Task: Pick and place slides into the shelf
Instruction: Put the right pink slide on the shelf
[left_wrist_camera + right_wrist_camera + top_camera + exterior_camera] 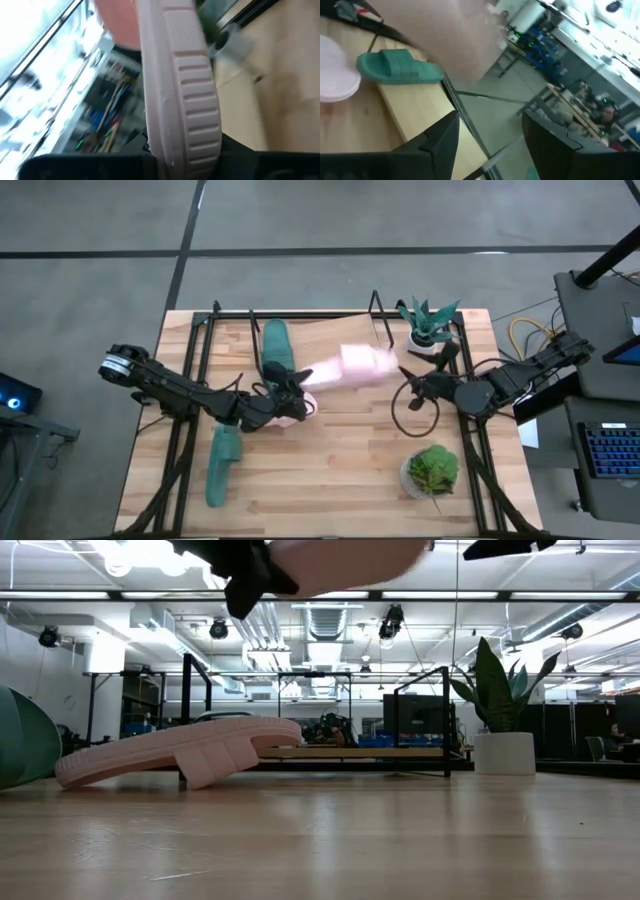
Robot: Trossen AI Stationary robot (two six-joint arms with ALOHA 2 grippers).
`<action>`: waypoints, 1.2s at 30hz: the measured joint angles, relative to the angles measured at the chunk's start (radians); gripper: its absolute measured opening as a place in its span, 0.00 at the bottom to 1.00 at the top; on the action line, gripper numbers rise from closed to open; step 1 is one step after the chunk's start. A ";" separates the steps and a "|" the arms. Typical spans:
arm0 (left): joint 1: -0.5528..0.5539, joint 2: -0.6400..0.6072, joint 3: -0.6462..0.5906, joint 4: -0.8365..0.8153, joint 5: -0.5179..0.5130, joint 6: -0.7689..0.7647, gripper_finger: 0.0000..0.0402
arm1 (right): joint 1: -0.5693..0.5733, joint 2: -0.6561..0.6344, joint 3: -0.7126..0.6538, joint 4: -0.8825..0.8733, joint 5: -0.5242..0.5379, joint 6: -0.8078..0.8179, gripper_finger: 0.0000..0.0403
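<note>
High view: two arms over the table, one pink slide blurred beside the shelf.

Left gripper point(283, 402) sits at table centre, jaws pinched on a pink slide point(185, 85); the left wrist view shows its ribbed sole rising between the fingers. A second pink slide point(350, 366) lies below the left gripper; the low view shows it with its heel end on the table point(400, 840) and its toe end raised toward the board. Right gripper point(412, 388) lies just right of the held slide, jaws spread and holding nothing, as the right wrist view confirms. One green slide point(276, 345) lies on the shelf board; another green slide point(223, 465) lies on the table near the front left. Two potted plants point(432, 470) stand at the right.
</note>
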 joint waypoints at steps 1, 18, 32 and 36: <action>-0.001 -0.001 0.000 -0.005 -0.047 -0.002 0.11 | 0.000 -0.002 0.000 0.000 0.004 0.019 0.51; 0.098 0.146 0.126 -0.007 -0.161 0.065 0.11 | -0.020 0.024 0.088 0.233 -0.065 -0.106 0.50; 0.182 0.418 0.390 -0.008 -0.215 0.334 0.10 | -0.172 0.304 0.551 -0.496 -0.110 0.288 0.50; 0.195 0.450 0.439 -0.007 -0.219 0.377 0.10 | -0.229 0.420 0.689 -0.693 -0.194 0.401 0.50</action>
